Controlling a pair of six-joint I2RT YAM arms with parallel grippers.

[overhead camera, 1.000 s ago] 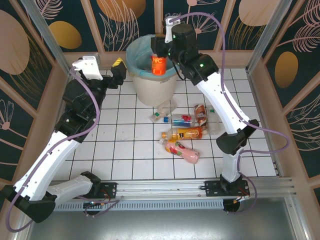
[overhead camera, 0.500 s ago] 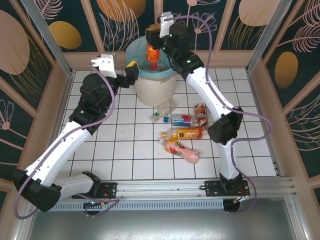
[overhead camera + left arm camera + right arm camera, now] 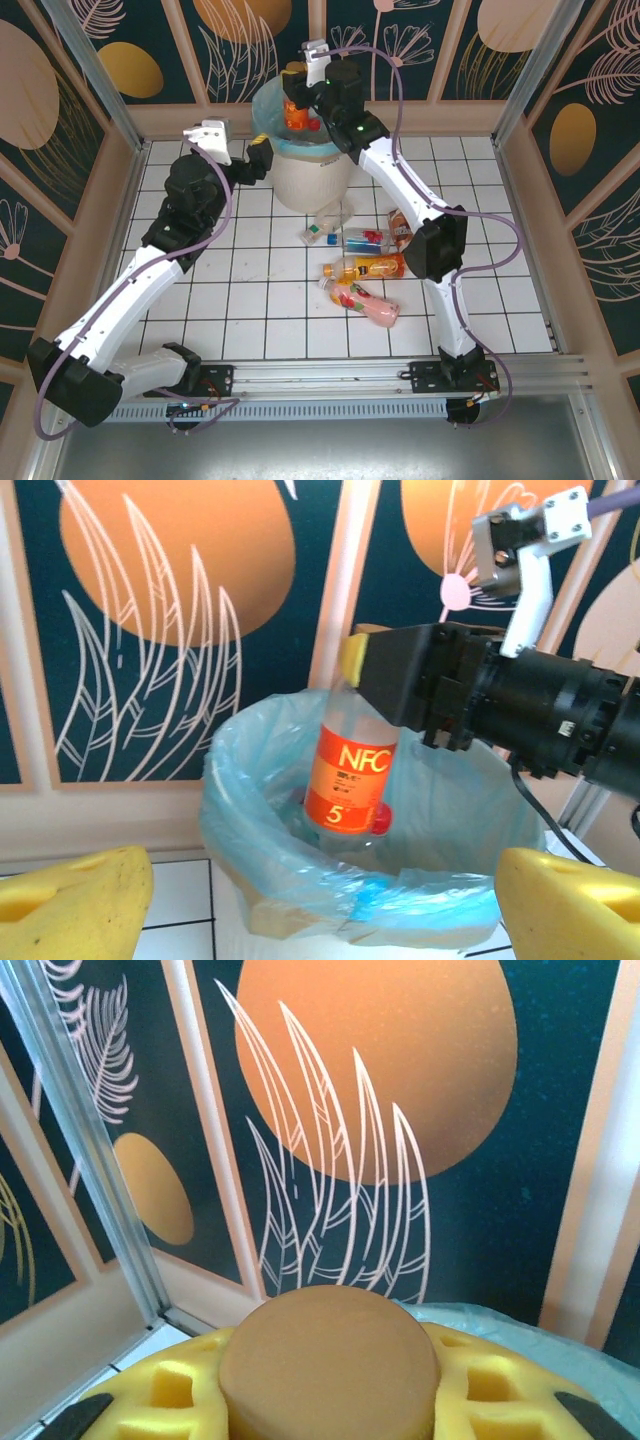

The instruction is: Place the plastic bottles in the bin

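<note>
The right end effector (image 3: 297, 100) hangs over the bin (image 3: 305, 175) at the upper middle of the overhead frame, closed on an orange-labelled bottle (image 3: 350, 770); the left wrist view shows that bottle upright in the middle of the frame, gripped at its top end, with its lower end down inside the mouth of the blue bag (image 3: 250, 810); a red cap (image 3: 380, 820) sits at its lower right edge, and I cannot tell whether it belongs to this bottle or to another; in the right wrist view a round brown bottle end (image 3: 330, 1360) is pressed between yellow foam pads (image 3: 170, 1385) at the bottom of the frame.

The left end effector (image 3: 258, 158) hovers just left of the bin rim, spread wide with nothing between its yellow fingertips (image 3: 70, 900).

The loose bottles (image 3: 365, 268) lie on the white tiled bench (image 3: 250, 300) just below the bin, in the middle of the overhead frame; among them are an orange bottle (image 3: 375, 267), a pink bottle (image 3: 372, 305) and a brown bottle (image 3: 400, 230).
</note>
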